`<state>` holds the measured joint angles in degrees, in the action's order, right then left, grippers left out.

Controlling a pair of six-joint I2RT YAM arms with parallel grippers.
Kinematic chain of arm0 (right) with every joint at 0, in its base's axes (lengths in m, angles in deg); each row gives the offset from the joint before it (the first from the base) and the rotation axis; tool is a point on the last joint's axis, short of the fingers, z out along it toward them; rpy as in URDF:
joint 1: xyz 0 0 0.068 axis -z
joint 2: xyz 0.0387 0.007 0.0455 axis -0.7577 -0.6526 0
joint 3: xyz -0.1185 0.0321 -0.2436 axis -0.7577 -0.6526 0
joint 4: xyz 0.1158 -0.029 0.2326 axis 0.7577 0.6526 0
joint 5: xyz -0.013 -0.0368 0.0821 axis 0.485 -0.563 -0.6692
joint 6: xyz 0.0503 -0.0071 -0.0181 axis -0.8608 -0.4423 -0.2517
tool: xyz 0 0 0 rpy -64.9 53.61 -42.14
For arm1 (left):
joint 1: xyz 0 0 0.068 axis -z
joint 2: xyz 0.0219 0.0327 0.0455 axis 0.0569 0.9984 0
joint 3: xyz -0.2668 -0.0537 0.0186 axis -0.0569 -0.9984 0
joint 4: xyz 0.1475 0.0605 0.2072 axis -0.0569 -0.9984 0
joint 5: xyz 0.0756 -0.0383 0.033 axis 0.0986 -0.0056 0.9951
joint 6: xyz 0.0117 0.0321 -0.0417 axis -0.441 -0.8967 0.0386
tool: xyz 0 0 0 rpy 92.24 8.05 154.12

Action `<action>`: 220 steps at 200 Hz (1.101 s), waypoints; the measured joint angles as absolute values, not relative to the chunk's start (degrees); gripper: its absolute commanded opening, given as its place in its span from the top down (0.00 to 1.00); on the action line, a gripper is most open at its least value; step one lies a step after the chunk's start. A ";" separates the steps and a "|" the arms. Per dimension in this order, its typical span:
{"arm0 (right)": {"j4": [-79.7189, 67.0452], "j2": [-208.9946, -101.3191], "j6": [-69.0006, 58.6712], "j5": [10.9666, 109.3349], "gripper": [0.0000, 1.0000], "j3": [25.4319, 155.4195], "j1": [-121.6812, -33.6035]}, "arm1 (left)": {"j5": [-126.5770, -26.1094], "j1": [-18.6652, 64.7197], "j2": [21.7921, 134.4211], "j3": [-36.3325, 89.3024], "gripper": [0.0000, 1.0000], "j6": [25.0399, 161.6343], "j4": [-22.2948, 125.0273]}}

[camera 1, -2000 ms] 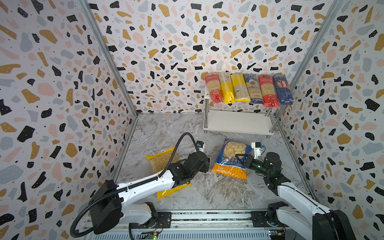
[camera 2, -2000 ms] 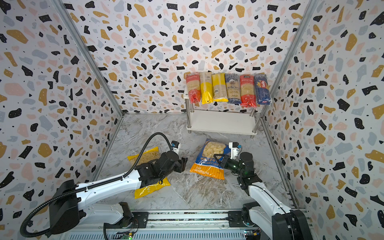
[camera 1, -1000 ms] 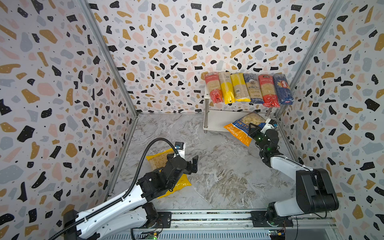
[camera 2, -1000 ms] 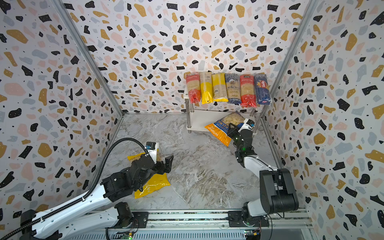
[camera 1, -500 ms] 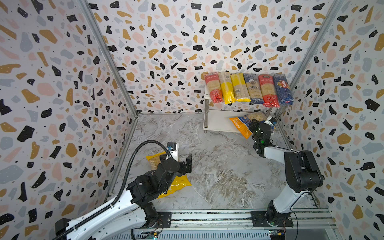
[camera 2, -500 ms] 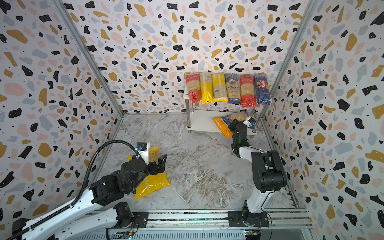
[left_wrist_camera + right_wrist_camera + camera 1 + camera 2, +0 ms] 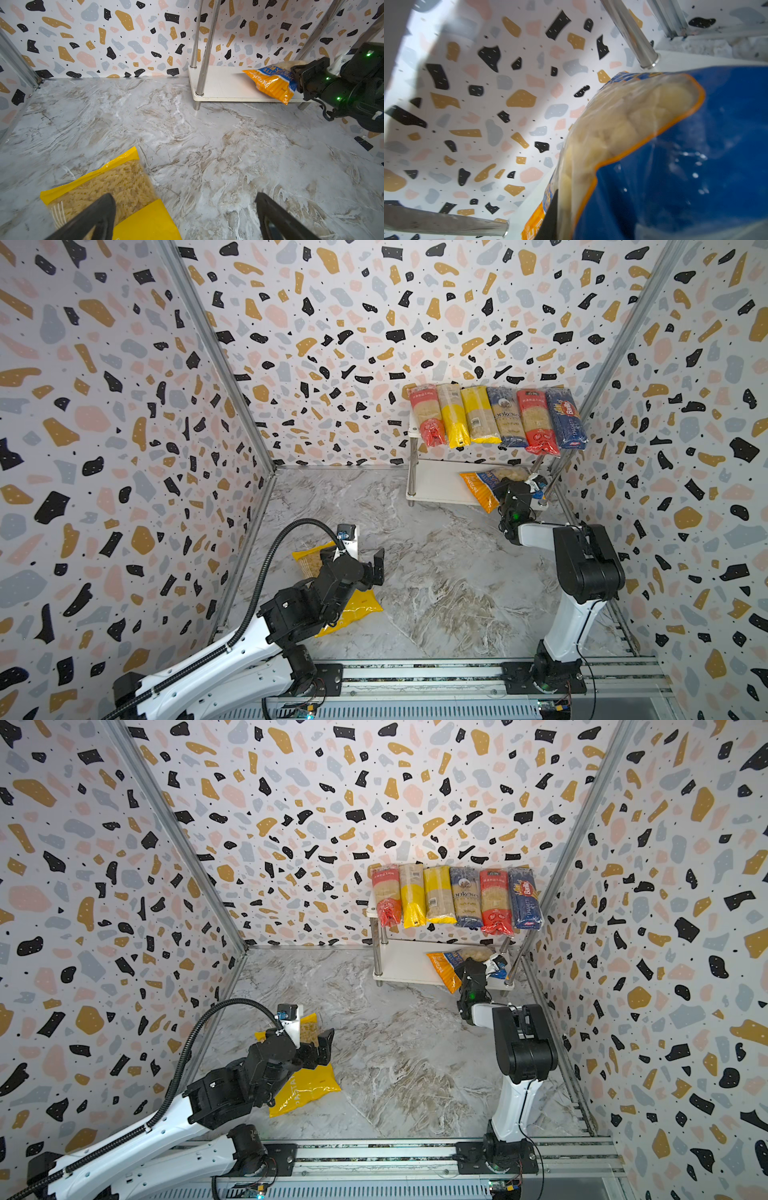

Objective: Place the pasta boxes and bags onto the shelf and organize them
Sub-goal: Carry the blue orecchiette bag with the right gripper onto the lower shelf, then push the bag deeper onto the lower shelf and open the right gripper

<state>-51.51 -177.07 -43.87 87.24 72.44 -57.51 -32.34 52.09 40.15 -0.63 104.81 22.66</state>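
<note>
Glossy, crinkled plastic wrapped the spaghetti packs on the shelf, whose white boards looked smooth and matt between polished chrome posts. The blue-and-orange bag and the yellow bag shone, with clear windows. The desk bore a smooth marble-look finish. The left end effector was matt black plastic.

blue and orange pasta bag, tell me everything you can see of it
The blue and orange pasta bag is a glossy, soft plastic packet. It has a ribbed orange end, a blue band with lettering, and a clear window showing pale, lumpy pasta. It lies tilted at the right end of the lower shelf board, with its orange corner hanging over the board's front edge. The right gripper is shut on its blue end.
</note>
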 measured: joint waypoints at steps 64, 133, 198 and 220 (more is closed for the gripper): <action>-49.26 -178.01 -44.30 88.07 0.97 76.02 -56.96 | -31.68 52.09 40.45 -0.61 0.00 104.30 22.68; -47.03 -177.09 -46.60 88.12 0.30 76.22 -57.05 | -31.68 52.09 40.41 -0.61 0.01 104.30 22.68; -30.90 -172.28 -47.93 85.69 0.30 79.74 -58.54 | -31.95 52.09 38.46 -0.70 0.01 104.70 22.72; -28.82 -170.90 -47.87 84.22 0.40 79.72 -58.78 | -31.97 52.09 37.46 -0.92 0.01 104.96 22.72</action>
